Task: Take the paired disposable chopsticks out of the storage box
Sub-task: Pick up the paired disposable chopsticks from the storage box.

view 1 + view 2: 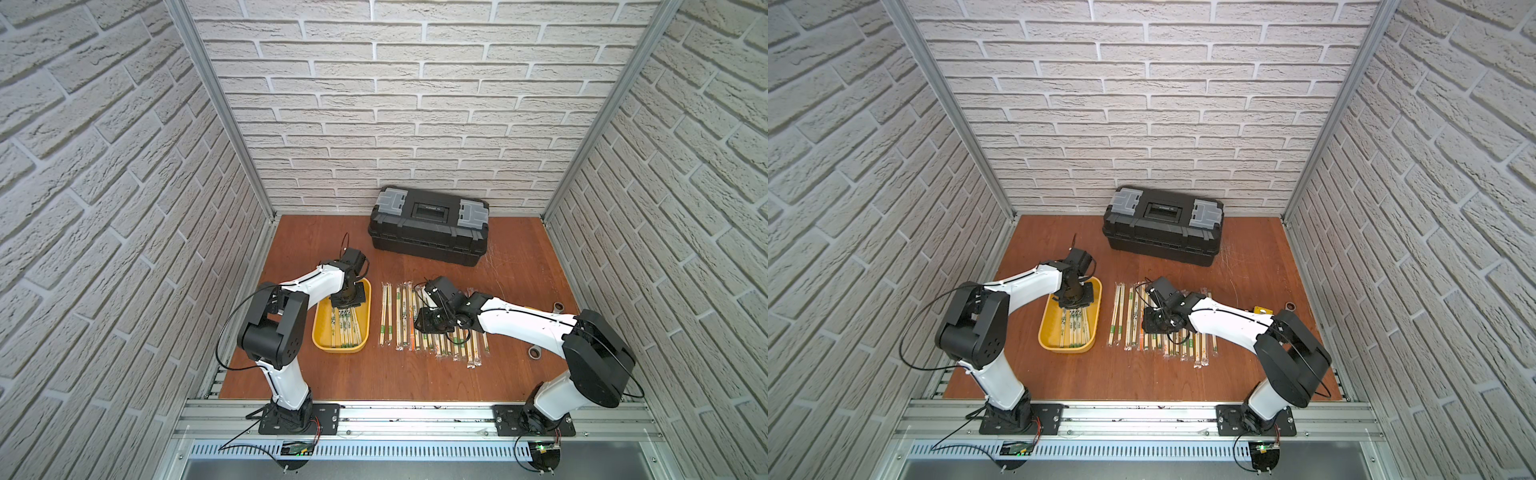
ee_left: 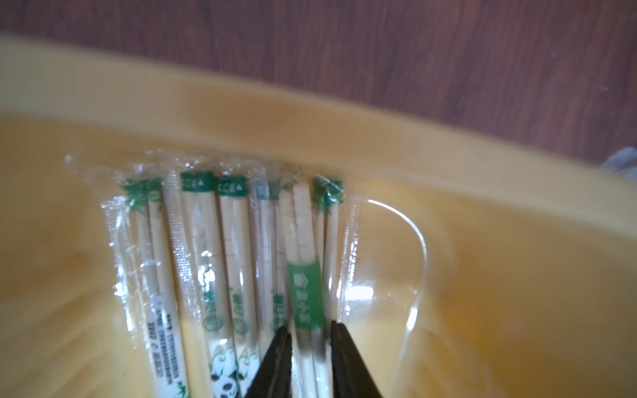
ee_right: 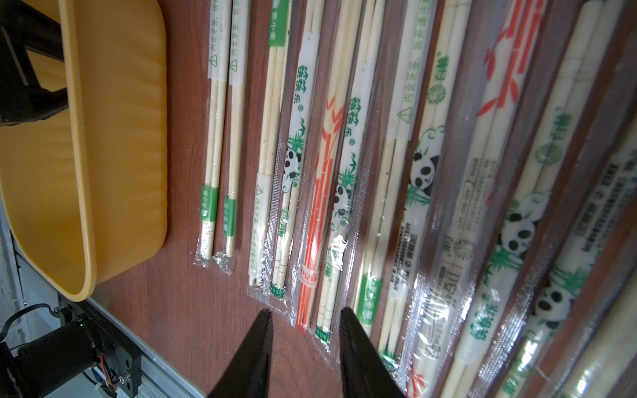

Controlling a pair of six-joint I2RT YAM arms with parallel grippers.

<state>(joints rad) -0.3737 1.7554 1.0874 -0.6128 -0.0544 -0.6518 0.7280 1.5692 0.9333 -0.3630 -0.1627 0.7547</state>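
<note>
My left gripper (image 2: pixel 308 327) is down in the shallow yellow plastic storage box (image 1: pixel 322 332), and my right gripper (image 3: pixel 305 312) is over the table row.
I see several sleeved pale bamboo paired disposable chopsticks (image 2: pixel 234 241) lying in the box. The left fingers flank one green-banded pair (image 2: pixel 306 296), but I cannot tell whether they squeeze it. The right fingers stand spread and empty above the red-brown wooden table (image 1: pixel 374 374), by the ends of many more pairs (image 3: pixel 427 165) lined up beside the box.
</note>
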